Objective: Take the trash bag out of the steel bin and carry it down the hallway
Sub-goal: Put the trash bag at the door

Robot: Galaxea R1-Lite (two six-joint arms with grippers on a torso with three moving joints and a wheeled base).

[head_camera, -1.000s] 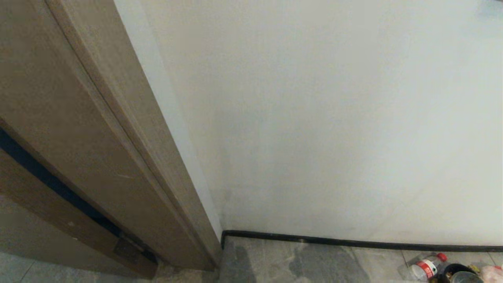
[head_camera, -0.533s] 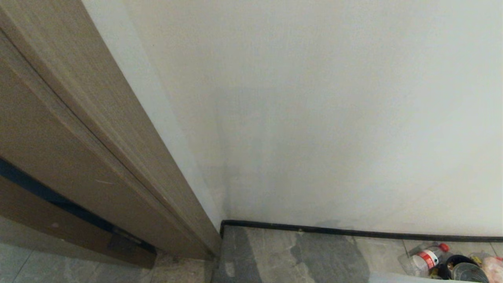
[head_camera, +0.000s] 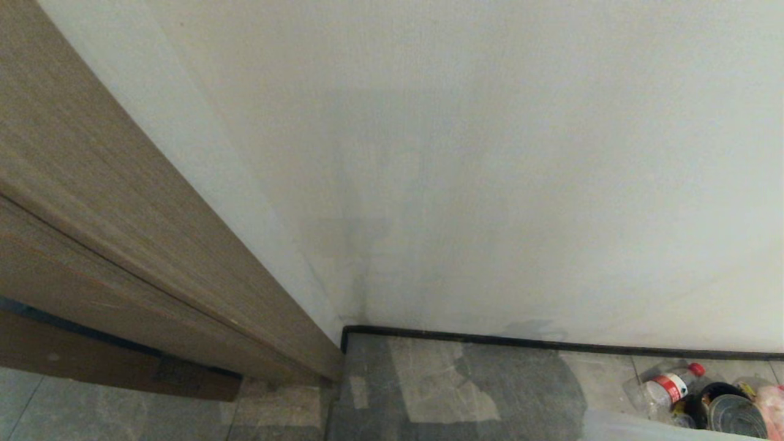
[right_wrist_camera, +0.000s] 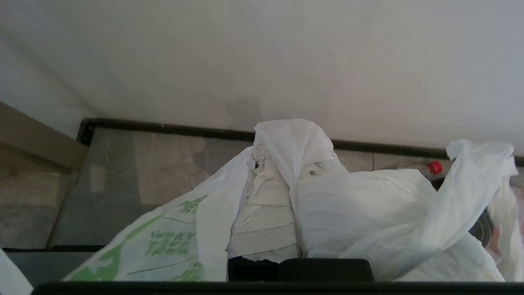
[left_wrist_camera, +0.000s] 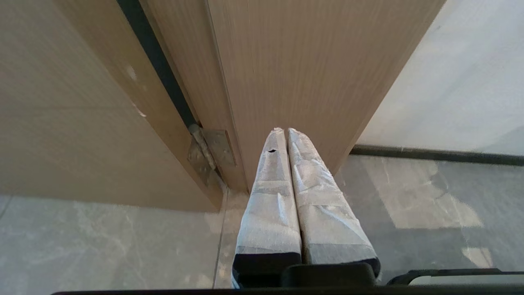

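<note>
Right gripper [right_wrist_camera: 282, 164] points forward and down toward the floor [right_wrist_camera: 163, 164] near the wall [right_wrist_camera: 286, 53], fingers pressed together on the trash bag [right_wrist_camera: 360, 205]. The bag is thin white plastic with green print and drapes over both fingers; it seems pinched at a handle loop. The left gripper [left_wrist_camera: 285, 133] is closed and empty, beside the wooden door frame [left_wrist_camera: 294, 73].

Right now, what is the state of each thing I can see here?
Trash bag: out of any bin, draped over the right claw.
Right claw: shut on the trash bag.
Left claw: shut, empty.
Plastic bottle: lying on the floor, red cap on.
</note>
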